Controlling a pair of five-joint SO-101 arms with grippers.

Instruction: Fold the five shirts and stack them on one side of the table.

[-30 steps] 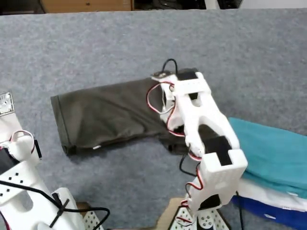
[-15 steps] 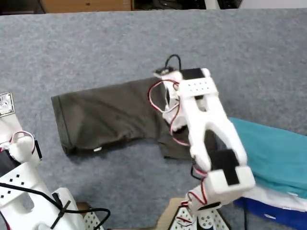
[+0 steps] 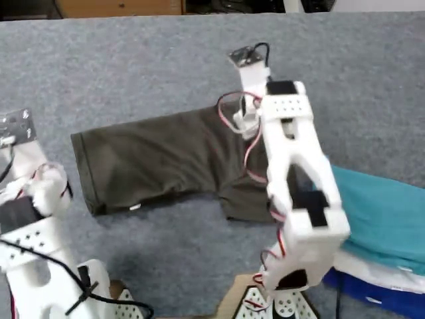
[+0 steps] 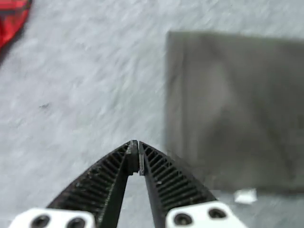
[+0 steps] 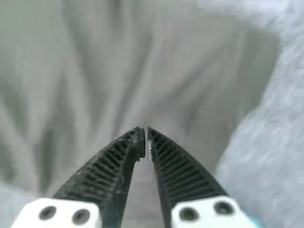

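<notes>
Lying flat: a dark olive shirt [image 3: 159, 159] is spread on the grey, felt-like surface [image 3: 133, 60], with its hem end toward the left arm and one short sleeve [image 3: 247, 199] sticking out from its near edge.
Label: a small white label [image 3: 135, 207] sits at the olive shirt's near edge, close to the hem corner.
Right arm: the white right arm [image 3: 292, 159] stretches over the sleeve end of the olive shirt, and its wrist is above the shirt's far edge.
Right jaws: the right jaws are together with at most a hairline slit at the tips and nothing between them. They point down at the shirt's wrinkled cloth, and I cannot tell whether they touch it.
Left arm: the left arm [image 3: 33, 219] stands off the olive shirt's hem end, apart from the cloth.
Left jaws: the left jaws are pressed tip to tip and empty, above bare surface just beside the olive shirt's hem edge.
Stack: on the far side of the right arm from the olive shirt, a folded teal shirt [image 3: 378, 212] lies on top, a white shirt [image 3: 372, 266] under it and a blue shirt [image 3: 378, 296] at the bottom. The arm hides whether the teal shirt touches the olive one.
Red cloth: a red cloth [image 4: 12, 19] lies on the surface well apart from the olive shirt's hem, and too little of it shows to tell what it is.
</notes>
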